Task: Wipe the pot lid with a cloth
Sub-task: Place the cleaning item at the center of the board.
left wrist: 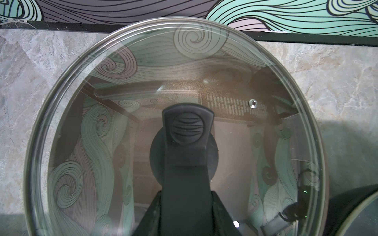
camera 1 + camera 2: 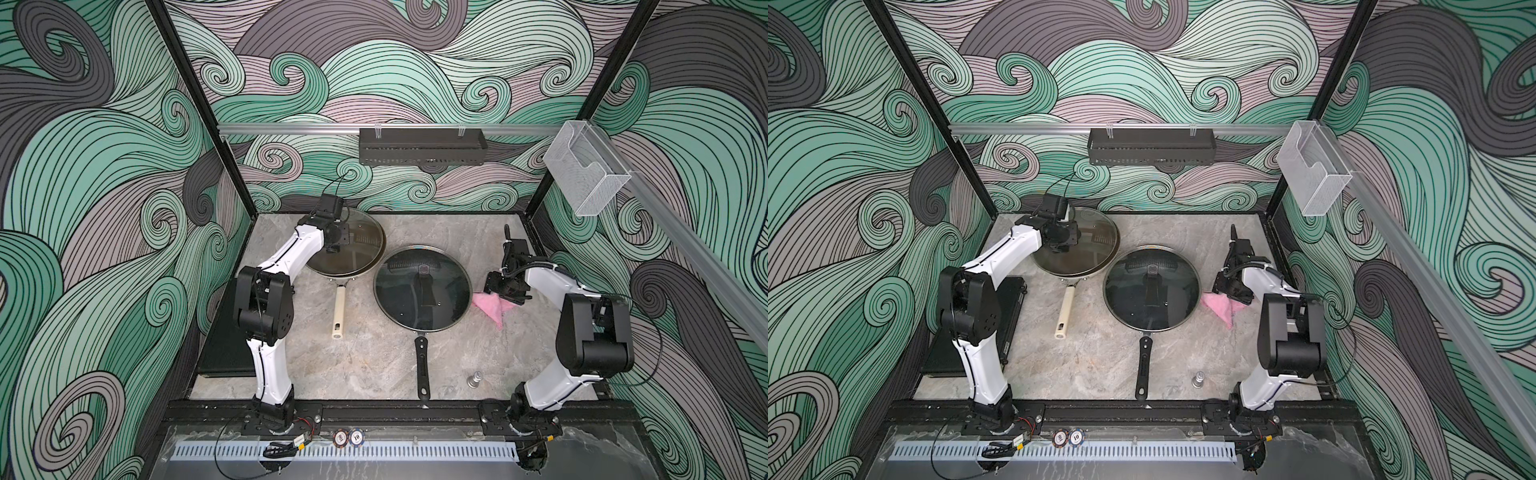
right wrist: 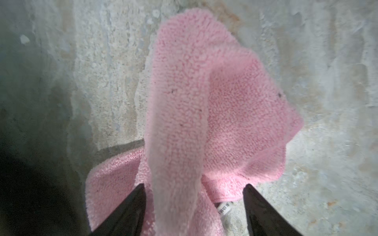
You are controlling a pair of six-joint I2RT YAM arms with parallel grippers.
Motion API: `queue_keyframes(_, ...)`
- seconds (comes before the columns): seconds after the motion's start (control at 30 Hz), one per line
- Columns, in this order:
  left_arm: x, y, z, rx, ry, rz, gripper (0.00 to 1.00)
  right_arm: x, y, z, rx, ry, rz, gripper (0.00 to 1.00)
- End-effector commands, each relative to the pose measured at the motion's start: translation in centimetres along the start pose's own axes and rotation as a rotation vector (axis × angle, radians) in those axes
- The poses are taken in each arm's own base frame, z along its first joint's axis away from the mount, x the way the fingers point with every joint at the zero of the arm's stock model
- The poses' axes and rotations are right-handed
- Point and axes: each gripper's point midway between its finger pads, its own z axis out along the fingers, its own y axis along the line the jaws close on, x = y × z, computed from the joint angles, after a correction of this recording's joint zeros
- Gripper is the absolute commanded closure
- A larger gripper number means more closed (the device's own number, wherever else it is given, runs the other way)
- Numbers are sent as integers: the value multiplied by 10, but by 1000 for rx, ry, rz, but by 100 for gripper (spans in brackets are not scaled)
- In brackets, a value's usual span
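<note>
The right pincer (image 3: pixel 194 185) is standing open astride the cloth (image 3: pixel 204 102); the left pincer (image 1: pixel 185 196) is clamping the pot lid (image 1: pixel 102 122).

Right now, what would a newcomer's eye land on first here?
The swirling green wave walls all around the table grab the eye first. Then the pink cloth on its right side, straddled by the open right gripper. Last, two glass lids mid-table: the back lid, its handle in the left gripper, and the front lid on a pan.
</note>
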Motion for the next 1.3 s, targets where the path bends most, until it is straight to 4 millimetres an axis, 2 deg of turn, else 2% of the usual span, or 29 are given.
queue_keyframes(0.0, -34, -23, -5, 76, -104, -8, 100, -6, -15, -17, 70, -55, 30, 1)
queue_keyframes(0.17, -32, -26, -1, 74, -98, -3, 100, -16, -12, -32, 48, -105, 49, 1)
queue_keyframes(0.33, -26, -19, -2, 41, -68, -33, 100, -24, -6, -42, 12, -138, 54, 1)
queue_keyframes(0.47, -27, -29, -11, 129, -28, -80, 100, -25, -3, -45, -11, -149, 55, 1)
queue_keyframes(0.6, -14, -37, -10, 161, 28, -65, 100, -25, -1, -46, -17, -153, 53, 1)
queue_keyframes(0.73, 0, -20, -3, 47, 51, -20, 100, -26, -1, -48, -24, -162, 53, 1)
queue_keyframes(0.87, 3, -2, -11, -52, 66, 13, 100, -30, 4, -53, -52, -174, 54, 1)
queue_keyframes(1.03, 12, -11, -7, -11, 97, 32, 100, -34, 10, -54, -82, -183, 58, 1)
queue_keyframes(1.1, 8, -6, -17, -44, 100, 14, 100, -34, 10, -54, -82, -181, 60, 1)
queue_keyframes(1.27, 8, -2, -16, -77, 87, 68, 100, -33, 13, -53, -101, -179, 65, 1)
